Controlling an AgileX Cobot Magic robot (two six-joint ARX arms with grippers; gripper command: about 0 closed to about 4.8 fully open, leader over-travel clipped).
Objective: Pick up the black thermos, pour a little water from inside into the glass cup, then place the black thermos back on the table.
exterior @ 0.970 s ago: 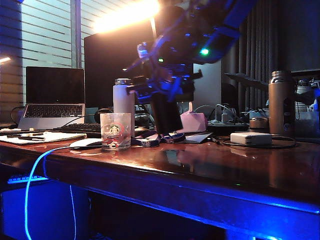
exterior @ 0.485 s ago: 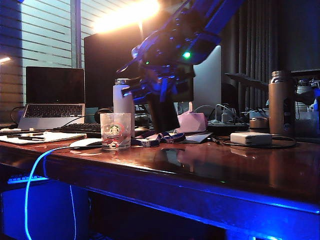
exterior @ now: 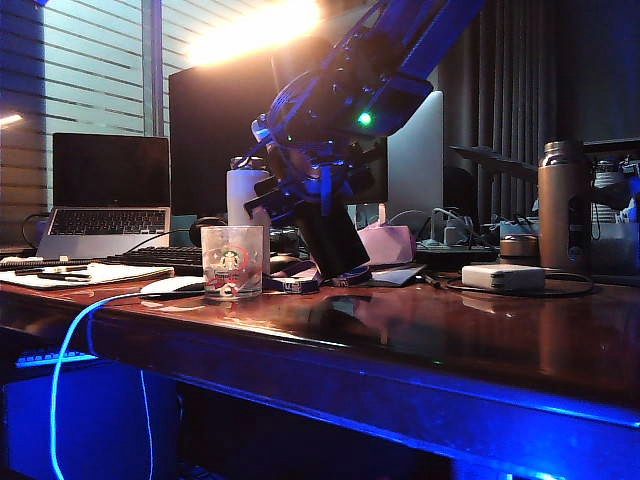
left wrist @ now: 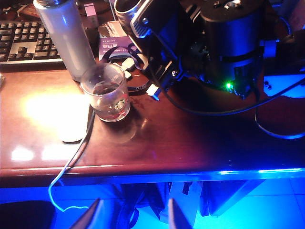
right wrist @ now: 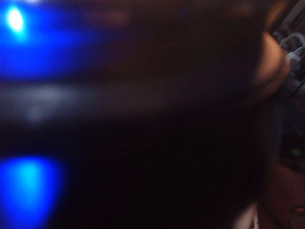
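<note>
Above the glossy wooden table [exterior: 430, 330], the right gripper [exterior: 318, 205] clamps the matte black thermos [exterior: 330, 240], tilted, just right of the clear glass cup [exterior: 232, 262].
Left wrist view: the thermos's silver rim leans near the round cup [left wrist: 106, 92]; the left gripper [left wrist: 133, 214] hangs partly open beyond the table's near edge. Right wrist view: mostly blurred black.

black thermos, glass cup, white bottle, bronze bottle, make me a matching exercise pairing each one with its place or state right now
Things:
1. black thermos
2. glass cup
3. white bottle
4. bronze bottle

Places or states:
A. upright far on the exterior view's right side
B. clamped in the right gripper, tilted
C. just behind the cup
D. on the table near its front edge, a little liquid inside

Pairs: 1-B, 2-D, 3-C, 4-A
</note>
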